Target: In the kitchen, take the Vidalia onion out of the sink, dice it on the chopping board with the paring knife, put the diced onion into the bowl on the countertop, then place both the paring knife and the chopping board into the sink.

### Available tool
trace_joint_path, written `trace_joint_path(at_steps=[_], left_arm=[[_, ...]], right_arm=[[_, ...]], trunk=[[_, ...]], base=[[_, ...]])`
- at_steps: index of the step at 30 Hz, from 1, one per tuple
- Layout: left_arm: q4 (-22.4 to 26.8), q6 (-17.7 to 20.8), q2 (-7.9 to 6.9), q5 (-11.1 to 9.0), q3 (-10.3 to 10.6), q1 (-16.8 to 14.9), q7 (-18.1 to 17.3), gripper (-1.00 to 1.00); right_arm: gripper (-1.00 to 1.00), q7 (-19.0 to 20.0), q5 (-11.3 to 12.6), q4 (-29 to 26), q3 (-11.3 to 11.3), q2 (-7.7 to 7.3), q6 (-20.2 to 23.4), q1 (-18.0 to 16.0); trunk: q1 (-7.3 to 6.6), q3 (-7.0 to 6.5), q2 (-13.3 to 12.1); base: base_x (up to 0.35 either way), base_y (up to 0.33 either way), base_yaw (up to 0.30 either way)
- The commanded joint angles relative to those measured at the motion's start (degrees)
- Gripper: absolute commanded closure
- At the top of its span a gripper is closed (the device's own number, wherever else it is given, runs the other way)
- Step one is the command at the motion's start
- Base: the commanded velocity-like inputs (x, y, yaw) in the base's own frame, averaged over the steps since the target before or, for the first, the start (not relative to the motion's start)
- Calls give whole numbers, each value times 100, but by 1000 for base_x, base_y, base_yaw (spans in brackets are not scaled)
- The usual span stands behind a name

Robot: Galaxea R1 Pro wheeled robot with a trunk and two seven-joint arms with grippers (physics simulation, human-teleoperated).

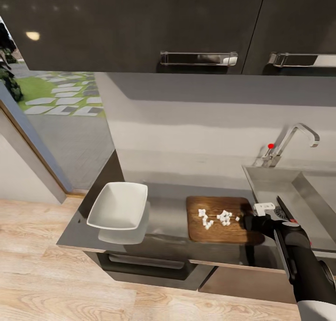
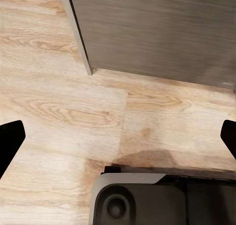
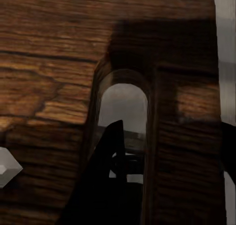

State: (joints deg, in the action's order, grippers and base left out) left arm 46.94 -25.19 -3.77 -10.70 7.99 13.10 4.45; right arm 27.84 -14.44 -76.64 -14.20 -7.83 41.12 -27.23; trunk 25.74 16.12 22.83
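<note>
**Right gripper at the handle end of the board, diced onion still on the wood**

On the grey countertop [image 1: 168, 218], near its front edge: the chopping board [image 1: 219, 232], dark-brown, flat, with a small scatter of white diced onion [image 1: 219, 218] lying across its middle — none of it in the bowl [image 1: 119, 206]. Bowl white and squarish, well to the left of the board, apart from it, nothing visible inside.

To the right, the sink [image 1: 298, 190], steel basin with a chrome faucet [image 1: 291, 146] and red knob behind it. Paring knife not made out in any picture.

Right gripper [image 1: 249, 223] low at the right end of the board, dark arm reaching in from the near right. Seen from the right wrist: one dark finger [image 3: 105, 171] right over the slot handle hole [image 3: 123, 122], wood grain close on every side, one white onion cube [image 3: 7, 168] at the edge. Whether the fingers have closed on the board — cannot tell.

Left gripper [image 2: 118, 141] down beside the cabinets, over pale wood floor [image 2: 73, 107], fingertips [image 2: 10, 139] spread wide apart, nothing between them.
</note>
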Motion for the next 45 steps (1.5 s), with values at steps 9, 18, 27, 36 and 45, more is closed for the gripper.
trace_joint_path(at_steps=[9, 18, 27, 36, 45], left_arm=[[8, -12, -10, -37, 37, -1, 47, -100], [8, -12, -10, -37, 37, -1, 47, -100], [8, -12, -10, -37, 37, -1, 47, -100], [8, -12, -10, -37, 42, -1, 47, -100], [8, -12, -10, -37, 40, -1, 47, -100]], right_arm=[[100, 55, -59, 147, -13, 1, 71, -1], [100, 55, -54, 118, -21, 1, 80, -1], [100, 55, -50, 89, -22, -7, 80, -1], [100, 55, -50, 81, -25, -8, 106, -1], [100, 64, -44, 63, -38, -14, 434, -1]], trunk=[[4, -39, 9], [4, -121, 9], [4, -203, 9], [4, -286, 9], [4, -368, 9]], base=[[0, 0, 0], [0, 0, 0], [0, 0, 0], [0, 0, 0], [0, 0, 0]])
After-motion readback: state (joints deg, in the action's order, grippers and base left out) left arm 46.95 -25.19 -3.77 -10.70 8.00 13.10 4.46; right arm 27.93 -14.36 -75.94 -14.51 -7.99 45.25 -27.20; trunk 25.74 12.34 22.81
